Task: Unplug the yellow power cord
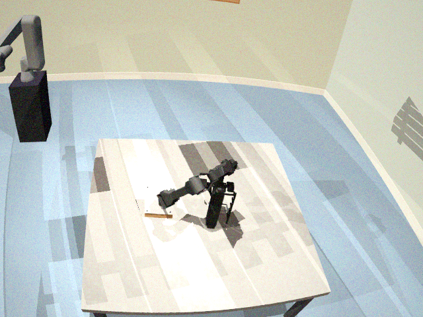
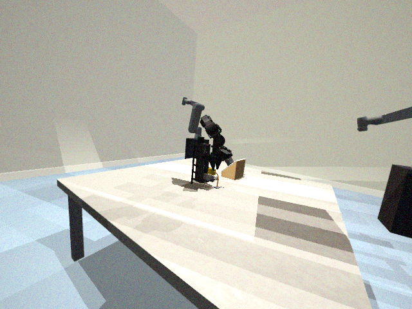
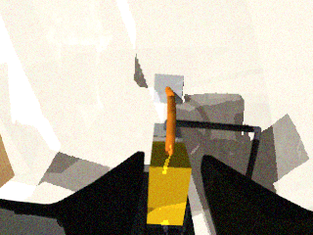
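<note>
Top view: the black arm [image 1: 196, 185] [image 2: 218, 140] is bent over the table [image 1: 273, 288] [image 2: 199, 239] [image 3: 73, 98], its links stretched in a slant from the tan wedge [image 1: 158, 215] [image 2: 237, 169] [image 3: 4, 164] at left toward the far right. Beside it, a black upright block [image 1: 213, 209] [image 2: 201, 163] and a thin black frame [image 1: 232, 205] [image 2: 192, 169] [image 3: 215, 125] are seen. Neither plug nor cord can be made out from above.

Exterior view: the arm is shown folded, with its gripper [image 2: 215, 167] [image 3: 172, 161] pointed down just beside the upright block. What is lost from above is revealed here: the yellow plug [image 2: 211, 171] [image 3: 168, 193] low by the fingertips, and the orange-looking cord [image 2: 217, 179] [image 3: 170, 117] curved down to the table.

Wrist view: the jaws are seen partly open, with nothing gripped. The plug is framed between the two black fingers, with a gap visible on either side; its depth relative to the tips cannot be told. The cord is run from the plug to a small grey plate [image 3: 168, 80]. Whether the plug is seated in the strip cannot be told.
</note>
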Controlling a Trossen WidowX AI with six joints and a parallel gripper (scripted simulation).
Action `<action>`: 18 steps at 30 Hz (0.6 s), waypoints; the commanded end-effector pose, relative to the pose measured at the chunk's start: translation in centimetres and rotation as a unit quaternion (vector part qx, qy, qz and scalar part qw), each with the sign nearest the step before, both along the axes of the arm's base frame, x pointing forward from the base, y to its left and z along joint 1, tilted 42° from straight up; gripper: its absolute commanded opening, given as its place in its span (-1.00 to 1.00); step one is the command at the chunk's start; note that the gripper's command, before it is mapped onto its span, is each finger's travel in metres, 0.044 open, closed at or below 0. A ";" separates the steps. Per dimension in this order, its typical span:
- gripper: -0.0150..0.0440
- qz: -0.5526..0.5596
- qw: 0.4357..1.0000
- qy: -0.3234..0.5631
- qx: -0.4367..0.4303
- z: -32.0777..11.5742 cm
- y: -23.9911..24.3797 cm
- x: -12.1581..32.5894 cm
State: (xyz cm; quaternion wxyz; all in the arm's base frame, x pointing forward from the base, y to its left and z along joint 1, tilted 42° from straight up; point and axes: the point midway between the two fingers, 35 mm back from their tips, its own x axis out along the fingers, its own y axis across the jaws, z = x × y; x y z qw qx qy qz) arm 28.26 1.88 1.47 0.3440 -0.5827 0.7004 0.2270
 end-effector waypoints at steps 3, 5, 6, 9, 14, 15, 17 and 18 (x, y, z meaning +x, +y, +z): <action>0.05 0.002 1.000 0.000 -0.002 0.9 -0.9 -0.4; 0.05 0.002 1.000 0.000 -0.002 1.1 -1.1 -0.5; 0.05 0.002 1.000 0.000 -0.002 1.1 -1.1 -0.5; 0.05 0.002 1.000 0.000 -0.002 1.1 -1.1 -0.5; 0.05 0.002 1.000 0.000 -0.002 1.0 -1.2 -0.5; 0.05 0.002 1.000 0.000 -0.002 1.0 -1.3 -0.5; 0.05 0.002 1.000 0.000 -0.002 0.8 -1.4 -0.5; 0.05 0.002 1.000 0.000 -0.002 0.7 -1.6 -0.5</action>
